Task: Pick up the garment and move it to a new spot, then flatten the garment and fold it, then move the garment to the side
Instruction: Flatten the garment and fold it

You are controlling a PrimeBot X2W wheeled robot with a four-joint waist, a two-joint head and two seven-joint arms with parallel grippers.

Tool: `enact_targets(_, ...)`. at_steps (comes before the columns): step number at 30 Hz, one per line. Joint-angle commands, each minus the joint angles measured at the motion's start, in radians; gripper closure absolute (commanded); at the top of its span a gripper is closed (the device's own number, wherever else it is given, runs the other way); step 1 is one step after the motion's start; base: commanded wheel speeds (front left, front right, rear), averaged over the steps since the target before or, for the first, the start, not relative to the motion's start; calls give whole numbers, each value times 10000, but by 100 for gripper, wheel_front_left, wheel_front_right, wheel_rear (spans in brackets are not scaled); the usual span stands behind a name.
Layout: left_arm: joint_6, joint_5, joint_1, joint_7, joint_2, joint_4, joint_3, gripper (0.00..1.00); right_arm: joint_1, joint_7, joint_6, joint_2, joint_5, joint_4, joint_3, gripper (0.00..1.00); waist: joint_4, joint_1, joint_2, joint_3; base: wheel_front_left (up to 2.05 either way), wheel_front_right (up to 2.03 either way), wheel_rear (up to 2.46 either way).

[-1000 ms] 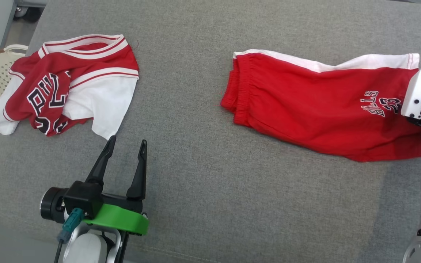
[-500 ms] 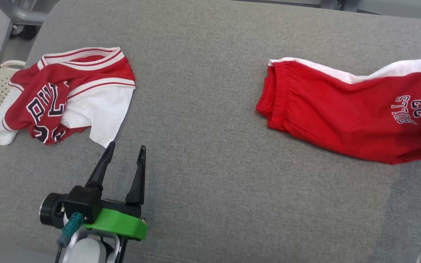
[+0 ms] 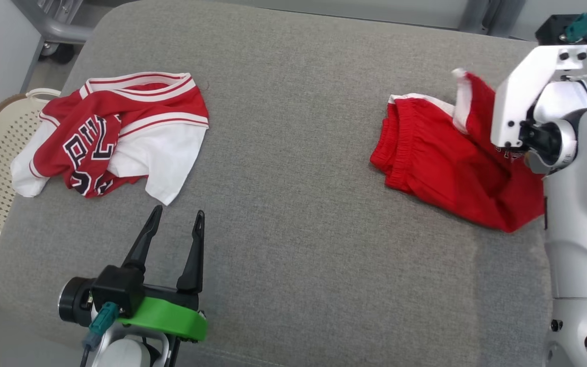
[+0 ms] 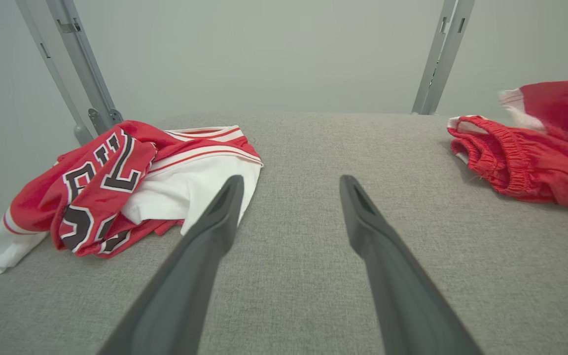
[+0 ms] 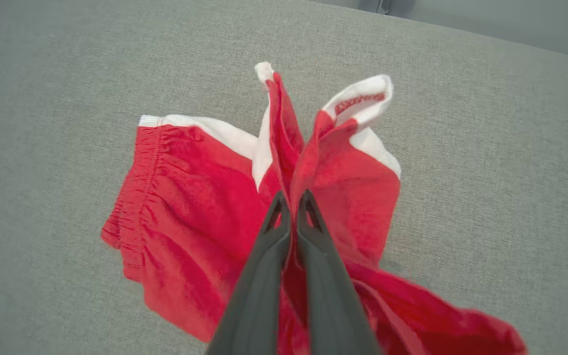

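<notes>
Shorts [image 5: 190, 207] — red w/ white trim, hem bunched in right pincer [image 5: 291, 195].

Left end effector [image 3: 179, 210] with two long dark tapered fingers [image 3: 143, 239], black boxy housing [image 3: 120, 285], bright green collar [image 3: 168, 313], teal plug [image 3: 101, 317] on a dark cable [image 3: 82, 354], right end effector [image 5: 293, 195] with matching dark fingers, white angled bracket [image 3: 520, 97] with black screws [image 3: 562, 55], glossy silver-white arm casing [image 3: 584, 214]

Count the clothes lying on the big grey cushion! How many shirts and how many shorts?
Red and white jersey shirt: 1
Red shorts: 1
Total: 2
</notes>
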Motion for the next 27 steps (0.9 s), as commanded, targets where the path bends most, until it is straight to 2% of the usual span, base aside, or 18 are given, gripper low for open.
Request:
enact_targets(1,14,-53,66,-4,-44,1,29,0,-113,-32,-10,60,150,67,117,100,131,0,0,-50,0,0,0)
enact_targets(9,-29,-92,142,-4,-120,15,3,0,-626,-431,-10,399,597,861,740,100,600,0,0,22,0,0,0)
enact_targets(23,-78,-112,105,-4,-290,113,-2,0,-1098,-1093,-9,468,1120,2652,1489,100,1229,0,0,184,0,0,0)
enact_targets(24,-84,-109,96,-4,-304,124,0,0,-1115,-1159,-9,468,1141,2753,1530,91,1241,0,0,184,0,0,0)
enact_targets(25,-92,-103,92,-4,-322,144,7,0,-1098,-1261,-9,469,1381,2888,1607,0,1244,0,0,160,0,0,0)
enact_targets(27,-93,-97,103,-4,-332,148,35,0,-1166,-1337,-9,471,1647,2935,1717,0,1219,0,0,136,0,0,0)
